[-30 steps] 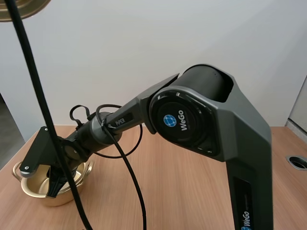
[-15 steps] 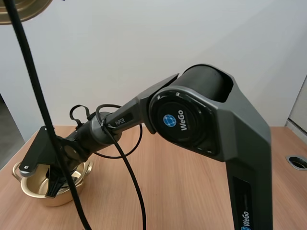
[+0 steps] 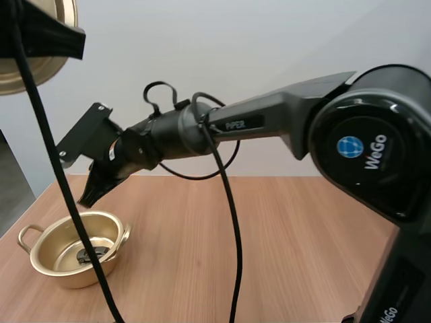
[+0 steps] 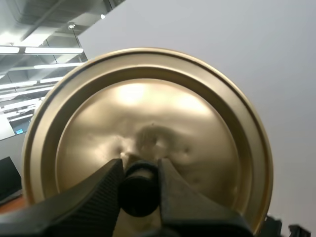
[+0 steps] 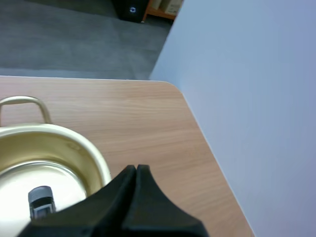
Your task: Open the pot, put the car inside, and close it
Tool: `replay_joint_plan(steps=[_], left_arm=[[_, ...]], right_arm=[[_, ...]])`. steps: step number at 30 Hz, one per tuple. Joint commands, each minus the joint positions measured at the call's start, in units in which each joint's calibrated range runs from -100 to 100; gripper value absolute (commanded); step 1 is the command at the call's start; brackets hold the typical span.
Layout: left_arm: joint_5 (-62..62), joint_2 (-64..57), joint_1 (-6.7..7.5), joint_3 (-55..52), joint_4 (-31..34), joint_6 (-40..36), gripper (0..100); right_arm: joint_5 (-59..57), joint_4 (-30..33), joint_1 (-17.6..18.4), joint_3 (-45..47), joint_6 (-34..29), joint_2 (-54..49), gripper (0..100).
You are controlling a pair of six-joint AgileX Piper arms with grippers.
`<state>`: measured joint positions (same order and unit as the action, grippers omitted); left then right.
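Right wrist view has the right claw (image 5: 136, 171) with its two black fingers pressed together into one dark wedge, gripping nothing. Just below and beyond its tips the gold pot (image 5: 64, 144) stands open on the wooden table (image 5: 148, 113). The claw hangs above the pot's near rim without touching it. The car (image 5: 40, 201) (a small dark-and-grey toy) lies on the pot's floor, inside the walls, lower than the claw and off to one side of its tips. One loop handle of the pot sticks out on the side away from the claw.

From the high view the same claw is lifted clear of the pot and points down at a slant toward it, with air between its tips and the rim. The car sits near the middle of the pot's bottom.

The left claw (image 4: 139, 168) is clamped on the lid's black knob (image 4: 139, 195), one finger on each side. The gold lid (image 4: 148, 113) stands just past the fingertips with its top face turned toward the claw. It is held high in the air, well apart from the pot and above the right claw.
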<state>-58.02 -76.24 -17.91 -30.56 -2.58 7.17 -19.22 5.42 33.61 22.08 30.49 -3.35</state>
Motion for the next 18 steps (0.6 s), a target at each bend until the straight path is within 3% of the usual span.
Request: replay_joint_plan(steps=[1,10,18], left_arm=[[1.88,0.05,-0.04,-4.44,0.01,-0.01,0],[6.37,6.49,-0.04,-16.48,0.01,-0.01,0],[-0.37,21.7,-0.04,-19.92,-0.59,0.63,0]], right_arm=[[-3.6,0.03,-2.71,-0.02,-0.24,-2.3,0],[-12.16,0.41,-12.42,-0.02,-0.24,-10.58,0],[-12.96,0.84,-18.34,-0.02,-0.24,-23.38,0]])
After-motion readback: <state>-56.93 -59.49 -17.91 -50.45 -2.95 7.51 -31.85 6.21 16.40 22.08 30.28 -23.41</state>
